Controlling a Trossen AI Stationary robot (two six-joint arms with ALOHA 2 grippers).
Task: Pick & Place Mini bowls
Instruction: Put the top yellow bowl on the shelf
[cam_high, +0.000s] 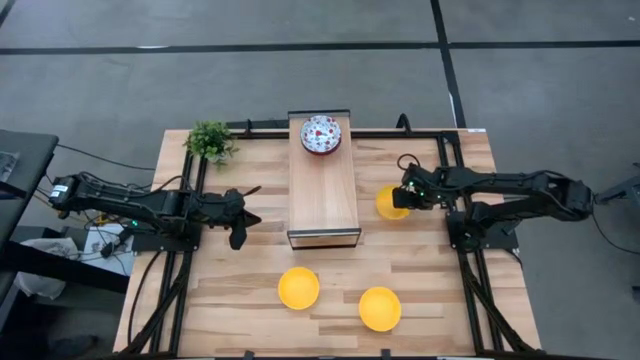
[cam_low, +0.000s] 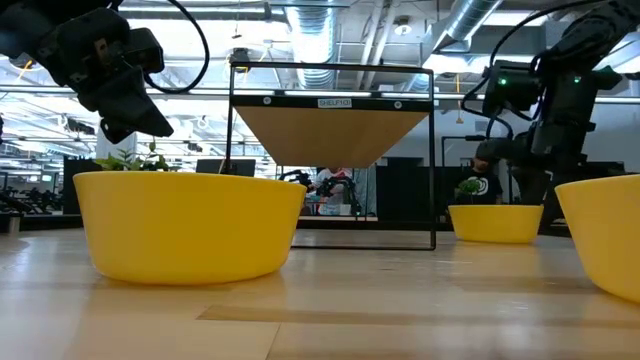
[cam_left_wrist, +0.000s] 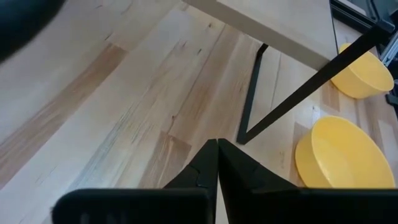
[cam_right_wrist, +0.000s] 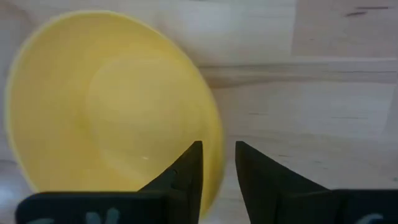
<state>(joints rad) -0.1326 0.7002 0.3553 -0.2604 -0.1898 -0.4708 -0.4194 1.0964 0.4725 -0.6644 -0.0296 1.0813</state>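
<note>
Three yellow bowls stand on the table: one (cam_high: 298, 288) near the front, one (cam_high: 380, 308) to its right, and one (cam_high: 388, 203) right of the shelf. A white speckled bowl (cam_high: 321, 134) sits on the far end of the wooden shelf top (cam_high: 323, 195). No other speckled bowl is in view. My right gripper (cam_high: 405, 196) is down at the right-hand yellow bowl (cam_right_wrist: 112, 106) and closing on it. My left gripper (cam_high: 243, 222) (cam_left_wrist: 217, 163) hangs shut above bare table left of the shelf and touches nothing. My right gripper is closing on the yellow bowl at the right part of its rim (cam_right_wrist: 217, 163). One finger (cam_right_wrist: 186, 177) is inside the bowl and the other (cam_right_wrist: 258, 180) outside, coming from above and pointing down. The bowl (cam_low: 495, 222) stands level with its base on the table.
A small green potted plant (cam_high: 210, 141) stands at the far left corner. The shelf's black frame and legs (cam_left_wrist: 249, 102) stand in the table's middle, and black rails run along both sides. Bare wood lies between the shelf and the two near bowls (cam_low: 190, 225) (cam_low: 610, 240).
</note>
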